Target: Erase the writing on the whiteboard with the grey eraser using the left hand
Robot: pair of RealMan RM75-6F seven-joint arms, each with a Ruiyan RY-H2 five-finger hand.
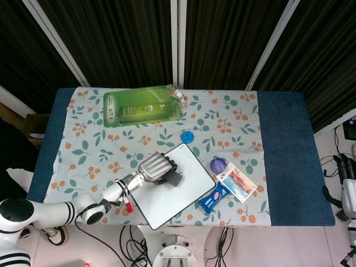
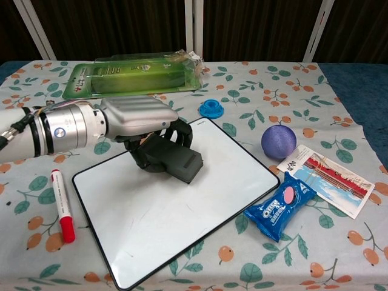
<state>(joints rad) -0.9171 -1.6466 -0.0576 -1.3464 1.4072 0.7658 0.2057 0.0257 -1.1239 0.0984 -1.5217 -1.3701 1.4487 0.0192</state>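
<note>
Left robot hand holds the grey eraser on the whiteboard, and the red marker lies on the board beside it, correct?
Not quite. The left robot hand does hold the grey eraser on the whiteboard, but the red marker lies off the board, on the tablecloth to its left, as the chest view shows.
</note>
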